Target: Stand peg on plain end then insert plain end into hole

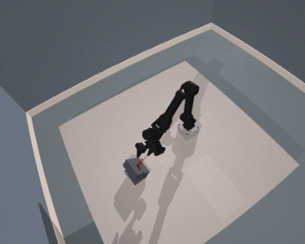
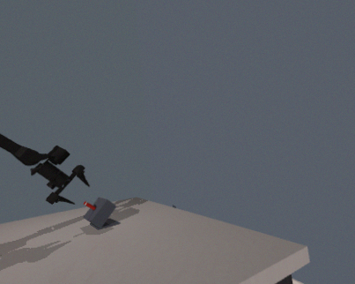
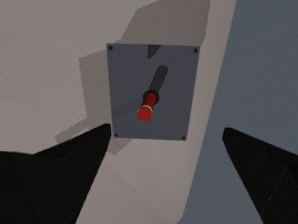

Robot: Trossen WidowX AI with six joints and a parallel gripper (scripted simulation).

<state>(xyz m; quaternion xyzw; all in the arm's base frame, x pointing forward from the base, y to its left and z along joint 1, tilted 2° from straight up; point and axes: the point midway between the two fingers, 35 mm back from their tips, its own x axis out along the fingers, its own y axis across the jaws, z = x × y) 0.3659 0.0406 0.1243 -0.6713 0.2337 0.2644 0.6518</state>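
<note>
Table point(image 2: 200, 247) w/ peg point(image 3: 146, 106) in panel point(image 3: 125, 90), gripper point(image 2: 72, 187) open, apart

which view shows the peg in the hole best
The wrist view: it looks straight down the red peg seated in the grey panel, between the open gripper fingers. The top and exterior views show only a tiny red stub.

The black six-joint arm point(image 1: 175, 107) stretches forward and down, its black parallel-jaw gripper point(image 2: 72, 190) spread wide, both fingers gripping nothing.
</note>
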